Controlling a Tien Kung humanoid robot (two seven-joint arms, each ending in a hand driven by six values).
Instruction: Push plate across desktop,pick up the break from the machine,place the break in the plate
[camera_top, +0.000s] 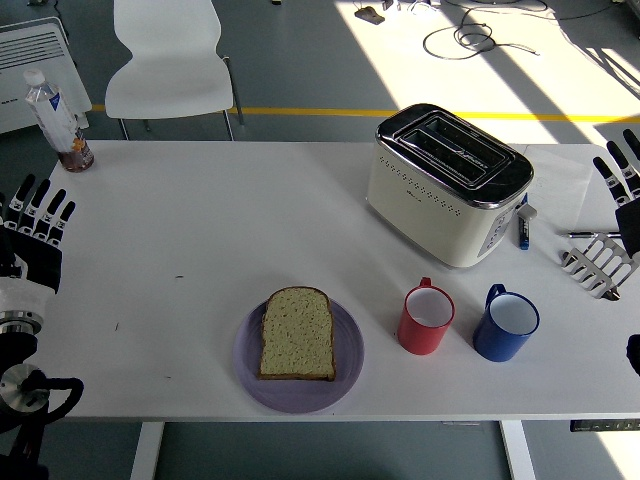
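Note:
A slice of bread (297, 333) lies flat on the purple plate (345, 375) near the table's front edge. The cream toaster (448, 184) stands at the back right, and I see no bread in its slots. My left hand (32, 228) is at the left edge, fingers spread and holding nothing, far from the plate. At the right edge only part of my right hand (622, 172) shows, fingers extended and empty.
A red mug (427, 318) and a blue mug (507, 323) stand right of the plate. A metal rack (598, 263) and a blue pen (524, 232) lie right of the toaster. A water bottle (58, 118) stands at the back left corner, a white chair (170, 60) behind the table.

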